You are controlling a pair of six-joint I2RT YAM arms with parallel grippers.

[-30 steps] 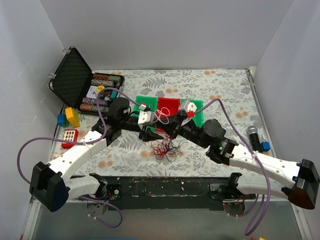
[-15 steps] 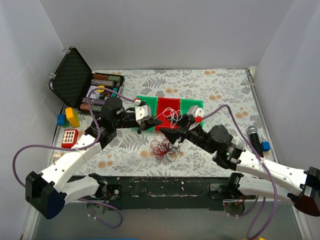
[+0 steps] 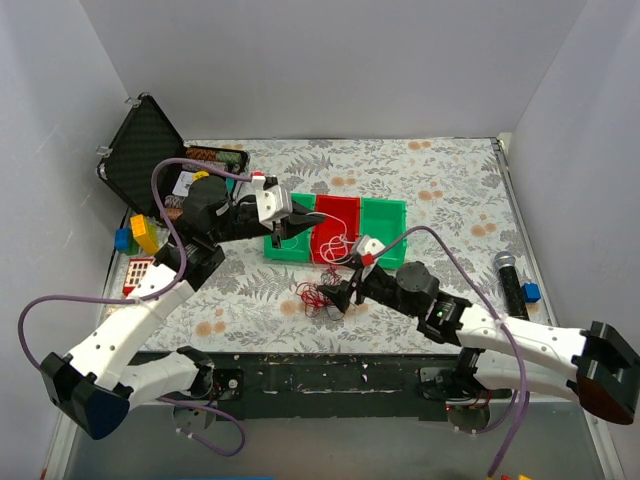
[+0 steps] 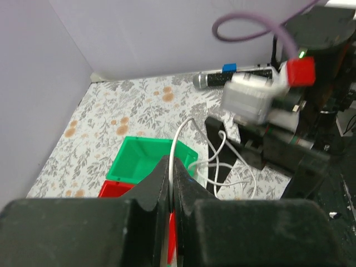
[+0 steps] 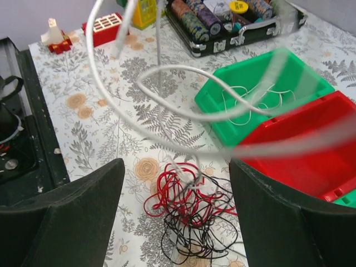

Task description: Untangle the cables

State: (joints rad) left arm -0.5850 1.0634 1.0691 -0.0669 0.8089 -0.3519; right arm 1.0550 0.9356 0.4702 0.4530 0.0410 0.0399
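Note:
The cables (image 3: 318,300) lie as a small red and black tangle (image 5: 192,208) on the flowered table in front of the bins. A thin white cable (image 3: 342,246) rises out of it in loops (image 5: 167,75). My left gripper (image 3: 281,233) hangs over the left green bin (image 3: 285,245), shut on that white cable (image 4: 174,142). Just right of the tangle is my right gripper (image 3: 337,294). In its wrist view the right gripper (image 5: 177,167) stands open above the tangle, holding nothing, with the white loops crossing in front of it.
A red bin (image 3: 337,212) and another green bin (image 3: 385,215) sit behind the tangle. An open case of poker chips (image 3: 150,150) stands at the back left, with toy blocks (image 3: 140,235) and a red toy (image 3: 140,272) near it. A microphone (image 3: 507,275) and a blue block (image 3: 530,292) lie at the right.
My left gripper shut on the white cable and lifted it over the green bin. My right gripper opened and dropped toward the tangle.

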